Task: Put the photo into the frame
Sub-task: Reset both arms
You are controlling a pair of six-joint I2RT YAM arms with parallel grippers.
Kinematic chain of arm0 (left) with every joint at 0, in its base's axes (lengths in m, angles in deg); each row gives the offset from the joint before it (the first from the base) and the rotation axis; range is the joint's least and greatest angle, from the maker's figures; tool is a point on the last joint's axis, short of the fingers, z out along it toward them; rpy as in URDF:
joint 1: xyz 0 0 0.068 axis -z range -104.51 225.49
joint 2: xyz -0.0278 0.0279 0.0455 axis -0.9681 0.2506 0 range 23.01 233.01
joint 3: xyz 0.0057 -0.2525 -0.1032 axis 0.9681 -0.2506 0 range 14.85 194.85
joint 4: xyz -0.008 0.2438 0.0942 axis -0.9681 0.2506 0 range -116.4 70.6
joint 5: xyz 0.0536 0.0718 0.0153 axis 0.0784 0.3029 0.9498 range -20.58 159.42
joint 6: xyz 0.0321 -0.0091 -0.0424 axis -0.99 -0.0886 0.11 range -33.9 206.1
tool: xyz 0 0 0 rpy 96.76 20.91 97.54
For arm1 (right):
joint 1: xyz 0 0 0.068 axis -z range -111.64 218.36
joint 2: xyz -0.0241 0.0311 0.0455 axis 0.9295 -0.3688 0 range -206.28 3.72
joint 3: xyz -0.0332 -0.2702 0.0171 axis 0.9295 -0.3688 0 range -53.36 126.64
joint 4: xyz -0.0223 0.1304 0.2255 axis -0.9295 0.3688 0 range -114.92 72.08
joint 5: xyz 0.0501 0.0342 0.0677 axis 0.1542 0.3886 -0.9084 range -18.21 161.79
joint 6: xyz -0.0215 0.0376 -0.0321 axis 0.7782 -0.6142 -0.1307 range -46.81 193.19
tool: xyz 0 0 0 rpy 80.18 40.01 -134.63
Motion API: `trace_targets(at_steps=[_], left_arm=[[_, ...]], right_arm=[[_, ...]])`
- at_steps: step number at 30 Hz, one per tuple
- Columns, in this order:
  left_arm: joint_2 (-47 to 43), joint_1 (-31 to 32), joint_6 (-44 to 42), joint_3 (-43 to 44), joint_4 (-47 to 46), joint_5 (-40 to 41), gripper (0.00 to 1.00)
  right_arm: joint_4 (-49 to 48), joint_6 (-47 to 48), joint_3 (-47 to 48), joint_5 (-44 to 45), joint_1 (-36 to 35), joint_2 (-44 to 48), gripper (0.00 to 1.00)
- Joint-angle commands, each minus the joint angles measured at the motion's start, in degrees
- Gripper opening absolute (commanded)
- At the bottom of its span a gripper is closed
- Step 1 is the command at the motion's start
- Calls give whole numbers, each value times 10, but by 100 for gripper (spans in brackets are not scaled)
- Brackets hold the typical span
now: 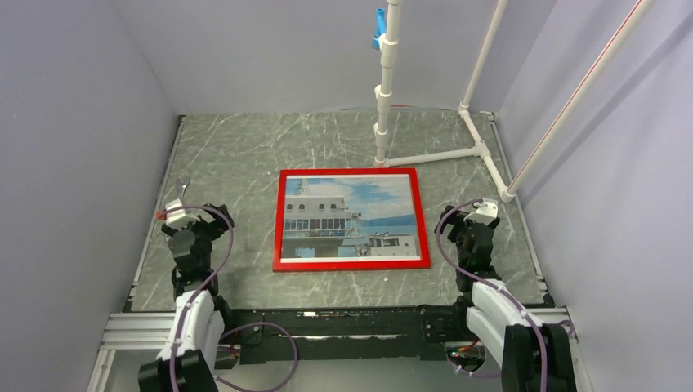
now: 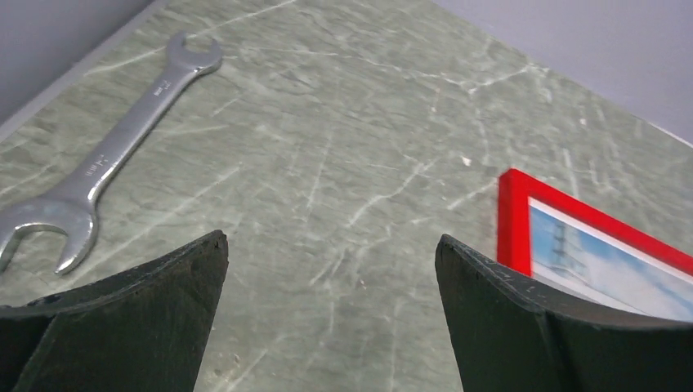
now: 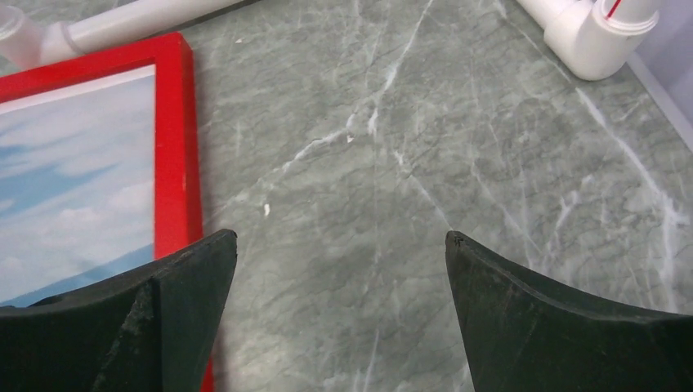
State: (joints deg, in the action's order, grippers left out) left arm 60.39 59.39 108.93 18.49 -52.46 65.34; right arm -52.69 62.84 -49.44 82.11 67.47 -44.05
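Red glossy frame point(image 1: 351, 264) is lying flat near the middle of the grey-green marbled counter point(image 1: 245, 155), red face up. The photo point(image 1: 351, 216) is sitting inside it, showing the white multi-storey building against blue cloudy sky and filling the opening. Your left tool point(image 1: 194, 235) is hovering over bare counter to the left of the frame, well apart from it, with the jaws spread wide and gripping nothing. In its wrist view you're getting both dark fingers point(image 2: 139, 318) at the bottom, only stone between them and one red frame corner poking in at the right. A silver open-end wrench point(image 2: 106, 159) is lying flat on the counter ahead and left of that tool, touching nothing else. Your right tool point(image 1: 474, 235) is hovering to the right of the frame, also apart from it, and its jaws are gaping wide too, with nothing between them. Its wrist view is showing the frame's right edge and a strip of sky at the left. A white pipe stand point(image 1: 384, 82) is rising from the counter just behind the frame, with a blue clip point(image 1: 379, 28) near its top and its base pipes running off to the right rear corner.
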Motion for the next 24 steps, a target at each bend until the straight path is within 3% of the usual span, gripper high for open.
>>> trace_targets(at_steps=[1,6,8,11,13,15,17,18,19,20,24], left_arm=[[103,37,-80,-8,-155,103,99],[240,57,-129,13,-318,107,99],[261,56,-140,39,-289,110,99],[325,64,-153,24,-403,121,99],[306,93,-164,65,-298,159,99],[342,110,-191,80,-323,159,100],[365,134,-218,89,-305,149,99],[396,138,-242,79,-383,130,99],[403,144,-258,74,-399,129,99],[383,151,-255,83,-338,133,99],[391,154,-267,89,-344,119,99]], right_arm=[[-196,45,5,25,2,-67,99],[-291,45,35,37,4,-181,99],[-349,52,37,35,7,-233,99],[-418,51,46,31,6,-325,99],[-462,61,52,45,19,-369,99],[-363,51,87,35,20,-354,100],[-377,64,97,43,17,-369,100],[-360,54,97,45,16,-361,100],[-362,51,96,51,16,-363,100],[-384,61,94,56,14,-370,100],[-384,69,94,51,12,-369,100]])
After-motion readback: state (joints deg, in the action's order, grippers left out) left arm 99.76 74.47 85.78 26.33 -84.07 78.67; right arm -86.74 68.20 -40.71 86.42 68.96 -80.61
